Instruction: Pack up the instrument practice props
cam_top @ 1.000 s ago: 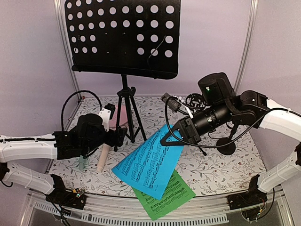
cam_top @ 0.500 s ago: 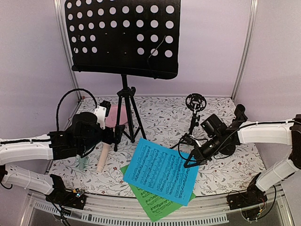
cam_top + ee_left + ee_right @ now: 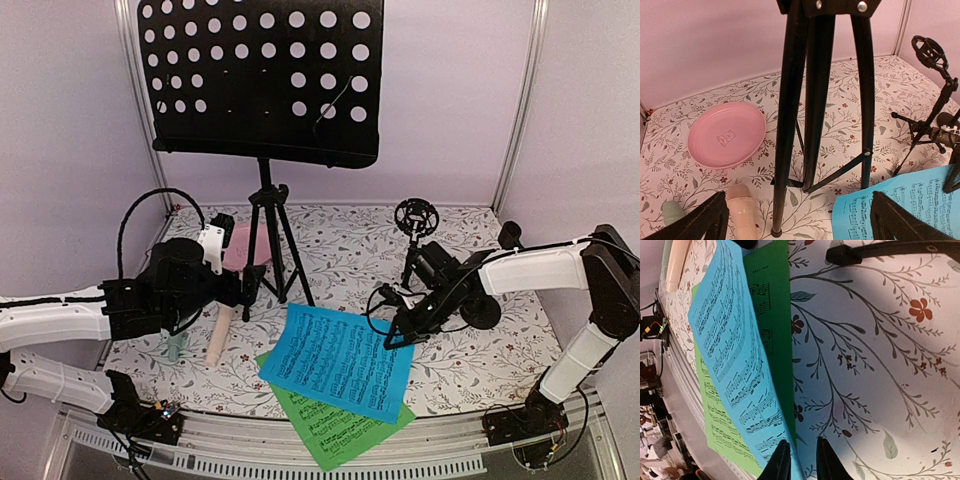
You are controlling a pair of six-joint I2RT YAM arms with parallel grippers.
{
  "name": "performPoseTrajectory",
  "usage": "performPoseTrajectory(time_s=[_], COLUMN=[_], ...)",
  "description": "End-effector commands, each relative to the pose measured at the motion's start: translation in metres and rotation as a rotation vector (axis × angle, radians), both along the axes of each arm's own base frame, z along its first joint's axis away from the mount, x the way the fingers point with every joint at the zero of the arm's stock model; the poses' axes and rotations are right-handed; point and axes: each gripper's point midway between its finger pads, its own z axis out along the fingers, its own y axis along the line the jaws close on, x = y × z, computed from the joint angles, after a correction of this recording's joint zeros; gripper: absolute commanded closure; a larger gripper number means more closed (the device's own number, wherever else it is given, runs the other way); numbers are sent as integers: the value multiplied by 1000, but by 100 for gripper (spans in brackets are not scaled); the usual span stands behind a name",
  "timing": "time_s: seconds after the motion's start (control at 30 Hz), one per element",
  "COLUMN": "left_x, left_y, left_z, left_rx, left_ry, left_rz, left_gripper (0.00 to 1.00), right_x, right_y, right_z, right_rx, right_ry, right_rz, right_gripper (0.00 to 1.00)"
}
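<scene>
Right tool (image 3: 804, 461) is letting go of the blue sheet (image 3: 340, 362) at its 3 o'clock edge; left tool (image 3: 799, 212) gapes empty. A hasty pull could crease it or drag the green sheet (image 3: 345, 436) beneath.

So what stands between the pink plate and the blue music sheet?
The music stand's black tripod legs, seen in the left wrist view: pink plate on their left, blue music sheet on their right.
</scene>
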Motion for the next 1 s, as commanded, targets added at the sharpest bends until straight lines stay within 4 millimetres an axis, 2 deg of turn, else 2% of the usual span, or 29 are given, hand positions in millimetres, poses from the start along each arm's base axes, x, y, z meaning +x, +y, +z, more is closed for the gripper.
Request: performPoseTrajectory(time_s=[0.0,0.1,0.23,0.43,0.57,0.77,0.9,0.97], left_x=[1,0,0,-2,-9,-19,-19,-20], left_y=[6,6,7,7,8,2,9,11], left_z=[-2,-1,-3,3,12,26,33,36], left_rx=[-1,-3,0,-11,-64,-125,-125,-122], left_ry=[2,1,-1,-7,-22,-66,-100,-123], left_rz=[10,8,9,-3,-28,-102,-88,-92], left_gripper=[1,1,1,1,1,1,1,1], right_x=[13,19,24,37,34,25,38,46], right_y=[-14,-18,-15,-13,-5,32,48,51], right_z=[-13,-13,4,51,92,149,178,183], right_rx=[-114,-145,-154,-245,-191,38,148,167], right_ry=[-60,-87,-147,-349,-443,-536,-662,-741], right_rz=[-36,-59,-71,-120,-134,-56,-48,-48], right_gripper=[73,65,49,25,14,11,11,11])
